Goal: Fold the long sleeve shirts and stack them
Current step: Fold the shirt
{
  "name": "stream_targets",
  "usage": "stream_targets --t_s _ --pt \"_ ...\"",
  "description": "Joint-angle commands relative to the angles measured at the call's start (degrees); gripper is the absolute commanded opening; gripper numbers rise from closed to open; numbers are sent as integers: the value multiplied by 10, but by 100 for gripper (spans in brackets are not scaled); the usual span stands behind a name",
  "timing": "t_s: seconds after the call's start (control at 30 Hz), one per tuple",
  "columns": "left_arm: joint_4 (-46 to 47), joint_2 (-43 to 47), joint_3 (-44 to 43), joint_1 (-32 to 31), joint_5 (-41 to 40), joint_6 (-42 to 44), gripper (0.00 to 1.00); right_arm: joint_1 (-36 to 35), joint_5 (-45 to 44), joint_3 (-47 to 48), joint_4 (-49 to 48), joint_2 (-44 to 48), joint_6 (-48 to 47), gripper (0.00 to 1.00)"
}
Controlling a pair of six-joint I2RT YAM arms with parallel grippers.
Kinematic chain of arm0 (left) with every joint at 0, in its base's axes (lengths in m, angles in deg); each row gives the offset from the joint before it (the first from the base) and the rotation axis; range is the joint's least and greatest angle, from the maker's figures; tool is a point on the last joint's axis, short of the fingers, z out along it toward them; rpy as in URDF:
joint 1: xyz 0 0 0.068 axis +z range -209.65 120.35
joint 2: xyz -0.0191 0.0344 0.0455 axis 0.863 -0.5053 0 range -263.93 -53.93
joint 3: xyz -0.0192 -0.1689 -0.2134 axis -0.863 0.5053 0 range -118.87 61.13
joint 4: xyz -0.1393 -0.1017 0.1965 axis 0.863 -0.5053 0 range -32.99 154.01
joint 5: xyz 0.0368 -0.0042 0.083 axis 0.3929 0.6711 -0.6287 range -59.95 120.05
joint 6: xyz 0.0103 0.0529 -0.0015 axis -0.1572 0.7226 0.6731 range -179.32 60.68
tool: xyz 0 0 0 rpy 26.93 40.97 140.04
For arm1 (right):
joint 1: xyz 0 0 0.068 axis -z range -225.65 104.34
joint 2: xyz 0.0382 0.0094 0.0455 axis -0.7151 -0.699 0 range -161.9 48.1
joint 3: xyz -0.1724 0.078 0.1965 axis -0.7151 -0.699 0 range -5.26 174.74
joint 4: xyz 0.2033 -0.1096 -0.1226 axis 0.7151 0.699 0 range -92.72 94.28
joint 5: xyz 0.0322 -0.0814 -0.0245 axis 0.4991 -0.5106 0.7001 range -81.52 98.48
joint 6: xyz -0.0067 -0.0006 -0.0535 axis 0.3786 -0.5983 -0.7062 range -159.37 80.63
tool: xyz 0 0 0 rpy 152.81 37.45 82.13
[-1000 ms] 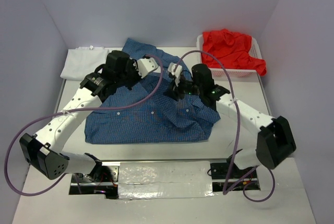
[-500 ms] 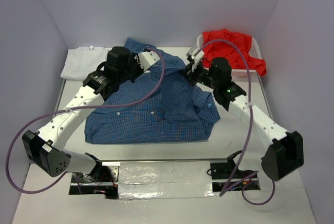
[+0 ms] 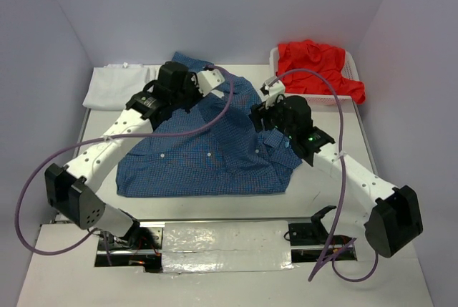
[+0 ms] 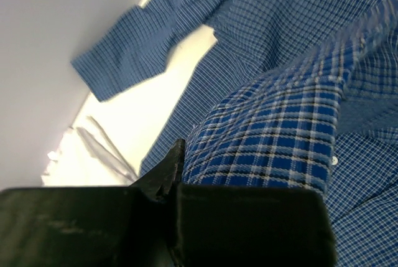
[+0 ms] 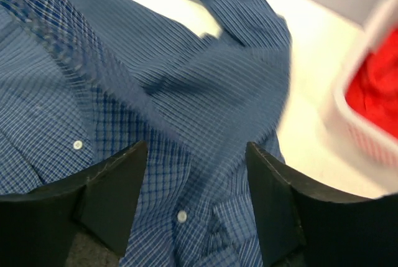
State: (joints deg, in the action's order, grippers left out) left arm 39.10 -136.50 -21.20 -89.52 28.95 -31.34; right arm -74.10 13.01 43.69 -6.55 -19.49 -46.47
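Observation:
The blue checked shirt [image 3: 207, 153] lies spread on the table's middle, with one sleeve reaching to the back. My left gripper [image 3: 215, 78] is at its far edge, shut on a fold of the blue cloth [image 4: 267, 149] and holding it lifted. My right gripper [image 3: 266, 103] is open and empty well above the shirt's right part, near a row of white buttons [image 5: 181, 216]; its fingers [image 5: 118, 186] stand wide apart. The white shirt [image 3: 114, 86] lies folded at the back left. The red shirt [image 3: 318, 67] is heaped in the basket.
The white mesh basket [image 3: 343, 97] stands at the back right, close to my right gripper, and its rim shows in the right wrist view [image 5: 367, 117]. Grey walls close in the table at the back and both sides.
My right gripper swung from the shirt's middle to the back right. My left gripper moved right with the blue cloth in it.

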Motion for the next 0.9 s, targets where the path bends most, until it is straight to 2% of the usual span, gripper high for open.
stream_targets --t_s 0.0,0.1,0.13,0.2,0.23,0.37,0.53,0.73,0.87 --pt "-10 -51 -40 1 -35 -36 0 8 -110 3 34 40 55 72" --pt "-22 -93 -71 2 -62 -67 0 8 -119 -22 73 97 133 68" --pt "-16 -99 -78 2 -65 -72 0 7 -113 -48 77 111 178 57" --pt "-9 -112 -91 2 -64 -79 0 1 -101 -79 82 140 229 44" --pt "-8 -114 -93 2 -64 -81 0 -2 -95 -116 83 148 252 41" --pt "0 -103 -71 2 -83 -64 0 -2 -59 -187 101 167 346 49" --pt "25 -74 -11 1 -78 -46 0 -1 6 -226 130 182 400 63" --pt "14 -82 -18 0 -57 -56 0 8 74 -250 56 128 386 70" --pt "21 -78 -15 -1 -54 -45 0 31 76 -232 59 71 350 71"
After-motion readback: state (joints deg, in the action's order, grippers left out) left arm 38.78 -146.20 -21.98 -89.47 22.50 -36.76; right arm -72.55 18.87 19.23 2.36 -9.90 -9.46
